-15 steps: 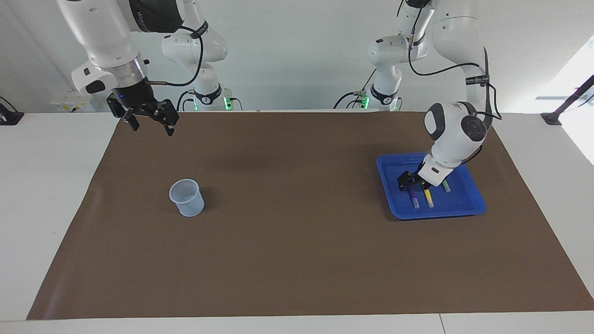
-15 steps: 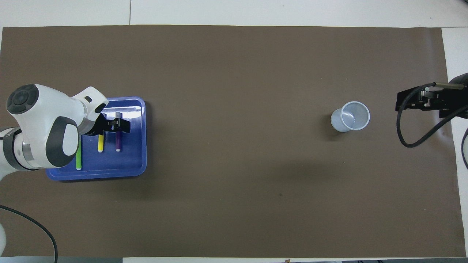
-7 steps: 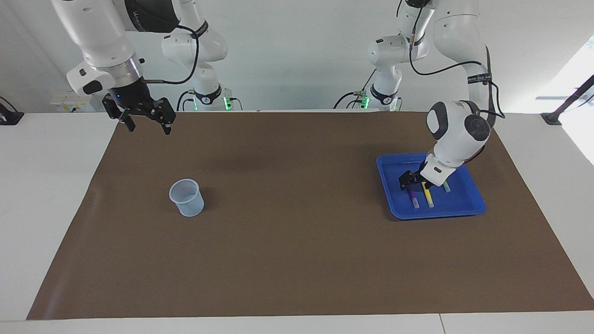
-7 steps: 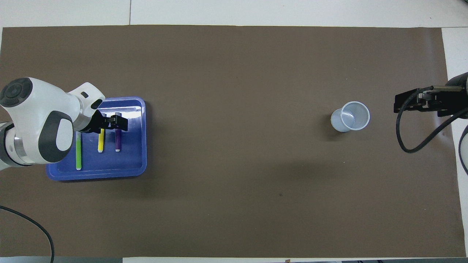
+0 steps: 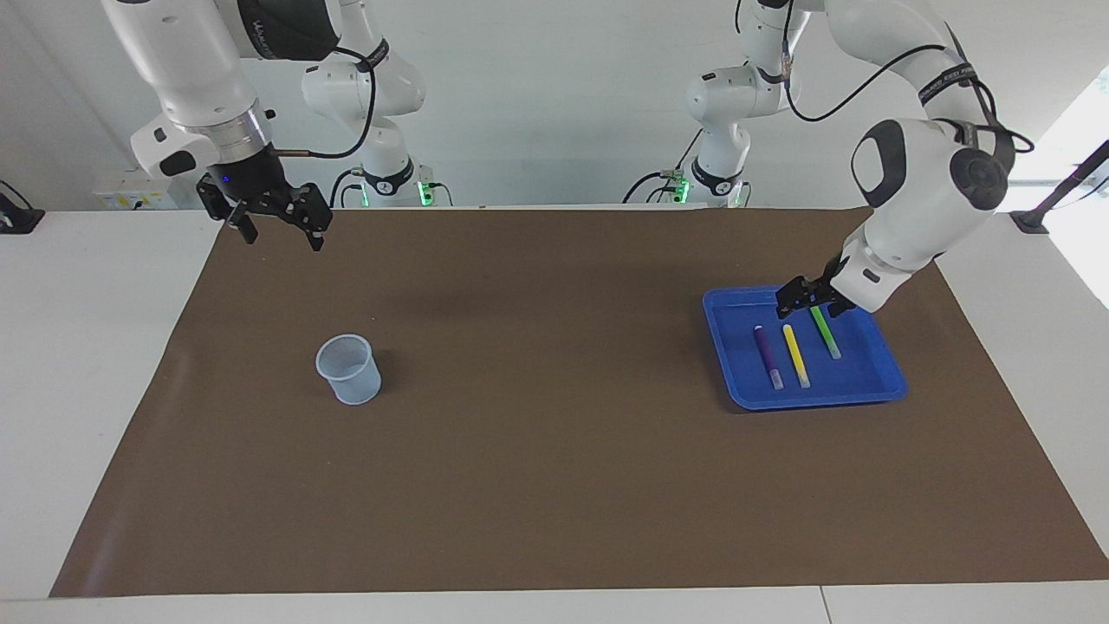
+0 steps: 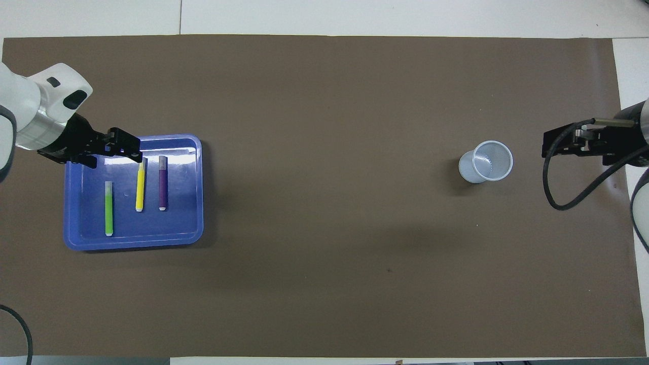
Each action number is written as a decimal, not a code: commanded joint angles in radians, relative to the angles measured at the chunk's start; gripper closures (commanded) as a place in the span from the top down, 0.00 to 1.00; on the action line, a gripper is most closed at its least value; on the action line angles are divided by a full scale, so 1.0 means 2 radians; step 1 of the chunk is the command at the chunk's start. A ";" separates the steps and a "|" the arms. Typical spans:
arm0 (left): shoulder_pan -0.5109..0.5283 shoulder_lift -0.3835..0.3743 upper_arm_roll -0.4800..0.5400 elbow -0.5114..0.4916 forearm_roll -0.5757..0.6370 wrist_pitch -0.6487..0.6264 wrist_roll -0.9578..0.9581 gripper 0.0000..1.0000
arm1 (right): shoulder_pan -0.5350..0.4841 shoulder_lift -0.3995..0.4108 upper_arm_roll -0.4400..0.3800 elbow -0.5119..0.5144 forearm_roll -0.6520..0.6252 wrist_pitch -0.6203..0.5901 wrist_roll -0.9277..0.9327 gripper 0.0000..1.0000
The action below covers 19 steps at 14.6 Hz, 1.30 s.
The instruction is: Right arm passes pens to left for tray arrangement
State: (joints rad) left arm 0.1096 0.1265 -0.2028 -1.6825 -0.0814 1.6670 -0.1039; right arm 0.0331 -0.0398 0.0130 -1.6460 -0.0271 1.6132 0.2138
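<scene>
Lying in tray point(image 5: 892, 379), pens point(image 5: 794, 354) under left end effector point(image 5: 811, 297).

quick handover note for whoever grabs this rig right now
Left gripper: empty, raised over the pens in the blue tray.
Right gripper: open, empty, waiting in the air at its own end of the table.
Purple pen, yellow pen and green pen lie side by side in the tray, apart.
Mesh cup stands empty.
Done: all three pens placed. Left: nothing visible except parking the arms.

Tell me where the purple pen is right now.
The purple pen lies flat in the blue tray at the left arm's end of the table, beside the yellow pen, untouched by either hand.
</scene>
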 commanded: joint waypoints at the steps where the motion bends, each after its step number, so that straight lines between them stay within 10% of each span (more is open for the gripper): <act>1: -0.006 -0.031 0.002 0.034 0.008 -0.071 -0.025 1.00 | -0.003 -0.003 0.003 0.002 0.005 -0.005 0.014 1.00; 8: -0.008 -0.078 0.005 0.124 0.016 -0.234 -0.023 1.00 | -0.004 -0.003 0.004 0.002 0.028 -0.007 0.005 1.00; 12: -0.106 -0.130 0.096 0.055 0.015 -0.174 -0.016 1.00 | -0.009 -0.001 0.003 0.004 0.040 -0.001 -0.008 1.00; 19: -0.109 -0.076 0.090 0.057 0.015 -0.150 -0.015 1.00 | -0.008 -0.001 0.001 0.003 0.031 -0.001 -0.048 1.00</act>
State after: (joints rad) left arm -0.0816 -0.0331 -0.0402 -1.5784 -0.0700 1.3720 -0.1370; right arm 0.0307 -0.0398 0.0111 -1.6448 0.0324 1.6130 0.1482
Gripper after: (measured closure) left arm 0.000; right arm 0.000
